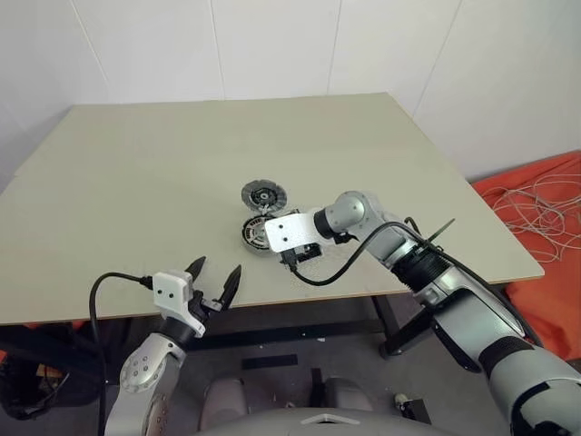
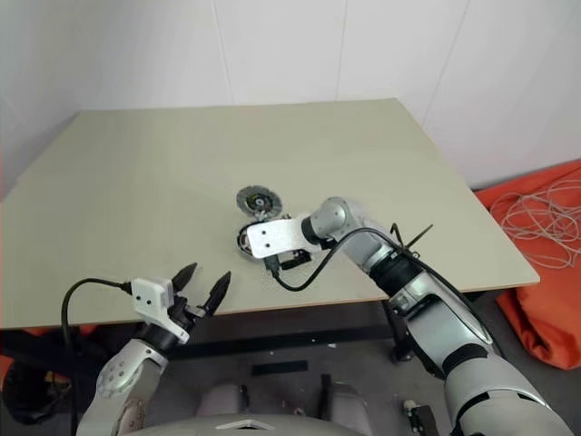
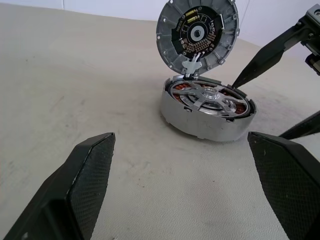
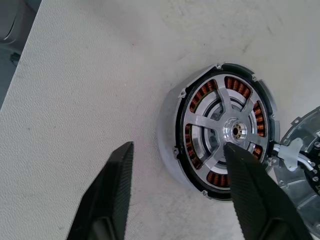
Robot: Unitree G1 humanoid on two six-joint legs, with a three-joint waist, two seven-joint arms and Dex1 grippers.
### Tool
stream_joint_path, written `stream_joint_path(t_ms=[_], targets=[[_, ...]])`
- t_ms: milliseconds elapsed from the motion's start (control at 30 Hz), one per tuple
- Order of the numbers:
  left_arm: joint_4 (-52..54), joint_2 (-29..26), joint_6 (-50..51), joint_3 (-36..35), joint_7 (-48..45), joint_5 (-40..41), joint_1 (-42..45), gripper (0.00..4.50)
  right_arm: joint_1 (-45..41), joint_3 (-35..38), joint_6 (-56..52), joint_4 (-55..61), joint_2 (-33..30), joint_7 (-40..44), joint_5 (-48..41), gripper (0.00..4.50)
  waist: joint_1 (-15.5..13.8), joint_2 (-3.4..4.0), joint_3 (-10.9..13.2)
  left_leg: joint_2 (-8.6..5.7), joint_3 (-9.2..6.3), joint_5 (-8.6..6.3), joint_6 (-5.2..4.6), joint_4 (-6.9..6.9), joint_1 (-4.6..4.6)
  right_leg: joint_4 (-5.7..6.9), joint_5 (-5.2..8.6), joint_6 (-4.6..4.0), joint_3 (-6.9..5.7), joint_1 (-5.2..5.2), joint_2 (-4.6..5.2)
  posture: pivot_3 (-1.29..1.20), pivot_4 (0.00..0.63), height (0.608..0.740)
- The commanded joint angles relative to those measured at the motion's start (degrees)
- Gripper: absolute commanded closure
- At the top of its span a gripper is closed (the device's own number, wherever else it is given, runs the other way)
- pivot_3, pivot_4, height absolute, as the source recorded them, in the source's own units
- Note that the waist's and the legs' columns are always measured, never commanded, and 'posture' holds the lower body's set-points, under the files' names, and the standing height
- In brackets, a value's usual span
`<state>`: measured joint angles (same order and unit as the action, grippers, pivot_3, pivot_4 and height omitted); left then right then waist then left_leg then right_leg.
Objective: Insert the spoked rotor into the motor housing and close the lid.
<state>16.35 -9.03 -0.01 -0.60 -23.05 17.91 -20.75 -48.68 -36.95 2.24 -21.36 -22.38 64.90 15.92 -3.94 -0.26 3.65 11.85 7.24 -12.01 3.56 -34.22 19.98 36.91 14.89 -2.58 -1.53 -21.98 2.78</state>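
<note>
Evidently no legible writing on lid (image 3: 197,35); both grippers' fingers (image 3: 85,185) gape, empty.

The spoked rotor (image 4: 226,135) sits inside the motor housing (image 3: 207,116), which rests on the table (image 1: 182,173) near its front edge, around the middle. The lid (image 3: 197,34) stands tilted up just behind the housing, joined at its far rim. The right gripper (image 4: 177,155) hangs over the housing, and the left gripper (image 1: 216,274) is well apart, near left, at the table's front edge.
</note>
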Motion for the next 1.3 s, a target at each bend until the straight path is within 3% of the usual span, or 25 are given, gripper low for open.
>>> stream_joint_path(t_ms=[33,200,233,533,867,1100,1300], targets=[[0.88,0.03,-1.58,-0.2,-0.29,0.03,0.32,0.0,-1.55,0.23,2.68,-0.65,0.71,0.27,1.05,2.53,-0.01,0.0,0.0,0.0,0.0,0.0,0.0,0.0,-0.01,0.0,0.0,0.0,0.0,0.01,0.0,0.0,0.0,0.74],[0.7,0.11,-1.67,-0.15,-0.22,-0.07,0.49,0.0,-1.89,0.56,4.19,-2.23,1.55,0.56,2.0,4.34,0.02,0.0,0.0,0.01,0.0,0.0,0.0,0.0,-0.01,0.0,0.0,0.0,0.0,0.01,0.0,0.0,0.0,0.74],[0.67,0.1,-1.65,-0.18,-0.21,-0.04,0.56,0.0,-2.01,0.63,4.44,-2.57,1.69,0.65,2.13,4.46,0.03,0.0,0.0,0.01,0.0,0.0,0.0,-0.01,-0.01,0.0,0.0,-0.01,0.0,0.01,0.0,0.0,0.0,0.74],[0.77,0.23,-1.62,-0.35,-0.06,0.08,0.64,0.0,-2.13,1.8,3.78,-4.53,2.96,1.03,2.27,4.46,0.07,-0.01,-0.01,0.01,0.02,0.0,0.0,-0.02,-0.04,0.02,-0.02,-0.03,0.0,0.02,0.0,0.0,0.0,0.74],[5.79,0.14,2.94,0.44,2.63,0.12,1.63,0.0,3.63,5.71,-31.75,14.35,4.12,9.03,-5.74,4.46,-0.07,0.0,-0.01,0.01,-0.03,-0.04,-0.09,-0.01,-0.01,-0.05,-0.03,-0.06,0.01,0.03,-0.01,0.0,0.0,0.74],[7.61,0.11,4.9,0.77,3.42,0.21,1.64,0.0,3.74,5.07,-41.92,16.89,7.88,2.71,-5.71,4.46,0.06,0.01,0.0,0.02,-0.01,-0.01,-0.02,0.0,-0.09,-0.03,-0.03,-0.05,0.02,0.04,-0.03,0.0,0.0,0.74],[5.64,0.28,2.35,0.65,2.52,0.01,0.0,0.0,2.04,9.04,-49.57,14.25,17.43,-5.63,-8.97,4.46,0.06,0.03,0.01,0.02,-0.02,0.01,0.03,0.01,-0.18,0.0,-0.03,-0.04,0.03,0.09,-0.04,0.0,0.0,0.74]])
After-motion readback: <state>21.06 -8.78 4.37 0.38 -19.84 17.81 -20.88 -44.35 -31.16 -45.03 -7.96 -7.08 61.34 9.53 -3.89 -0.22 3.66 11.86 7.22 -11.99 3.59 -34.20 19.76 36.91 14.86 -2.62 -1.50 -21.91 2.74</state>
